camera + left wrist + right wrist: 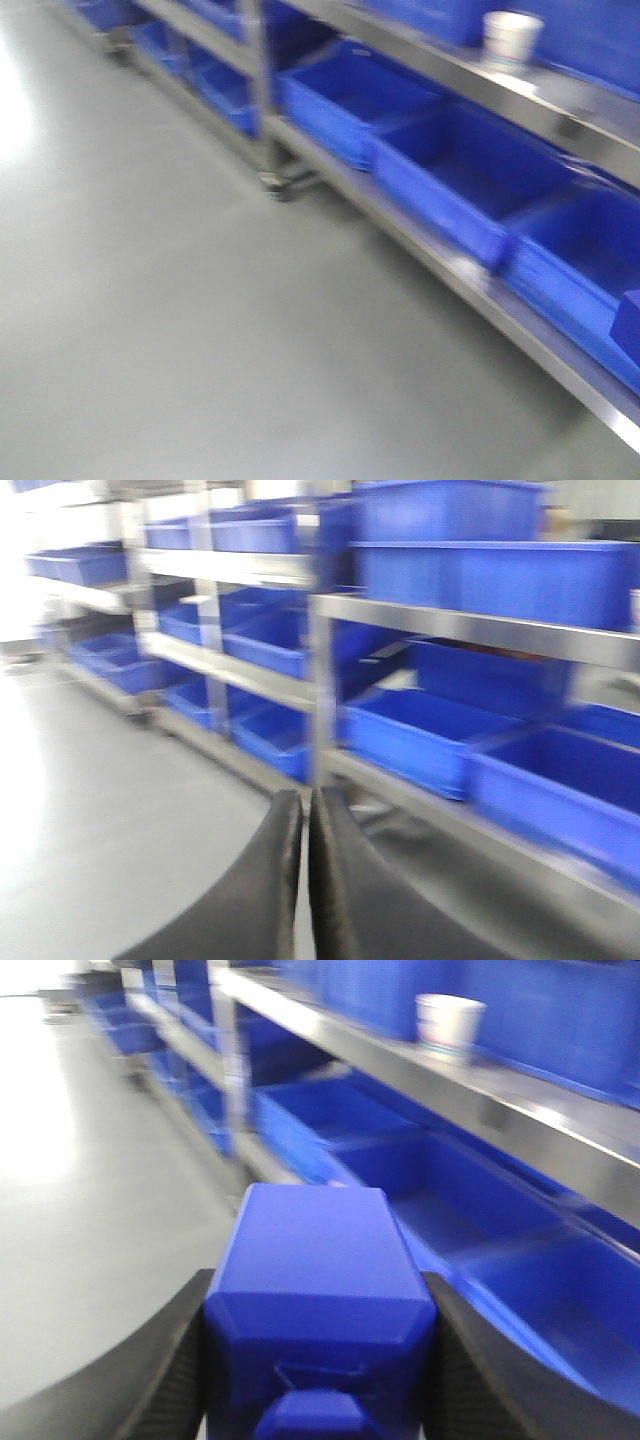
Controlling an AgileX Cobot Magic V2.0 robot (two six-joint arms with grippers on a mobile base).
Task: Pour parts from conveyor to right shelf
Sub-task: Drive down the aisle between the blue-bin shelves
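Observation:
My right gripper [318, 1360] is shut on a blue part [315, 1270], a cuboid block with a small nub facing the camera; its black fingers [165, 1370] press on both sides. The block hangs in front of the right shelf [520, 1110], a steel rack with large blue bins [450, 1200] on its lower level. My left gripper [303, 825] is shut with nothing between its fingers, pointing at the same shelf [480, 630]. In the front view the shelf [470, 275] runs along the right, with blue bins [455, 175] in a row. The conveyor is out of view.
A white paper cup [448, 1022] stands on the shelf's upper level, the same cup [510, 40] showing in the front view. Grey floor [150, 300] lies to the left of the rack. A shelf post with a caster [275, 185] stands at the floor's edge. All views are motion-blurred.

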